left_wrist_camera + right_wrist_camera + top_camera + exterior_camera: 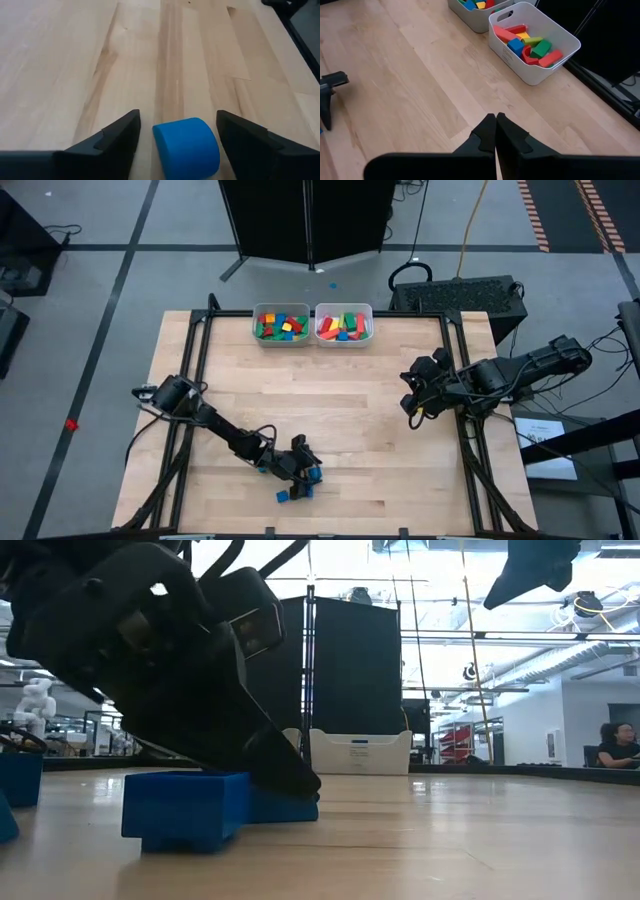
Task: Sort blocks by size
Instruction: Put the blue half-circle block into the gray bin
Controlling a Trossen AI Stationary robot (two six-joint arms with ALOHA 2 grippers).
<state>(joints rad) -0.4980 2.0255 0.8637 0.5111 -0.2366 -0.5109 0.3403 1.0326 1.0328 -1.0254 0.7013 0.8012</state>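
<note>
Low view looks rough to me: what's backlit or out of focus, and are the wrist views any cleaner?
Low view: the left hand is a near-black silhouette against bright ceiling lights, and the blue block under it is soft. Left wrist view: even light, the block between its open fingers clear. Right wrist view: bin sharp, no glare.

- The high view looks straight down on the whole table [330, 410]; two bins [312, 325] sit at upper centre of the frame.
- The low view sits at tabletop height, very near a blue block [185, 810] at lower left, facing the bins [360, 752] at centre.
- The left wrist view looks down close on another blue block [186, 147], at bottom centre.
- The right wrist view looks from higher across the table to the bins [535, 42], at upper right.
</note>
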